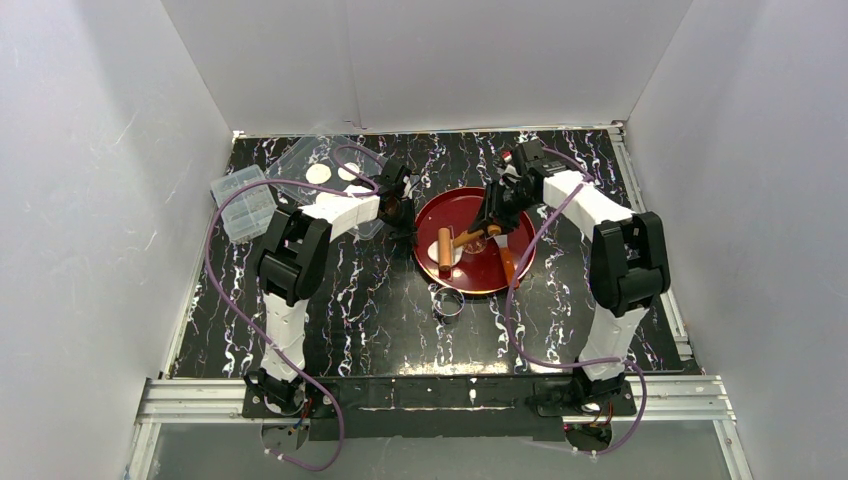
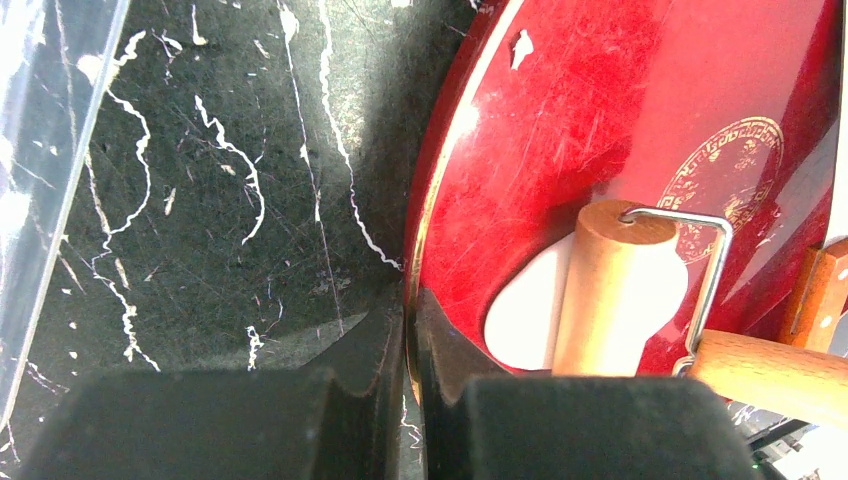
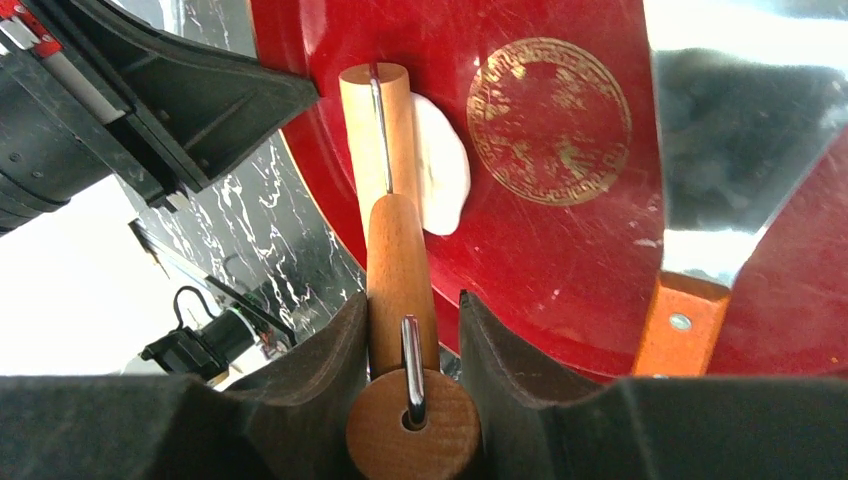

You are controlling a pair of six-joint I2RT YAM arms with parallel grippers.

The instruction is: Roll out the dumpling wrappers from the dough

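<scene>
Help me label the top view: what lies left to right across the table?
Plastic box → dumpling wrappers → left claw, pinching the rim of the red plate → dough → right claw, holding the roller.

I'm watching the pale wooden roller [image 3: 355,130] covering one side of the flattened soft white dough [image 3: 445,165]. From overhead, the thin white round dumpling wrappers [image 1: 319,173] are showing too small for me to judge their edges.
</scene>
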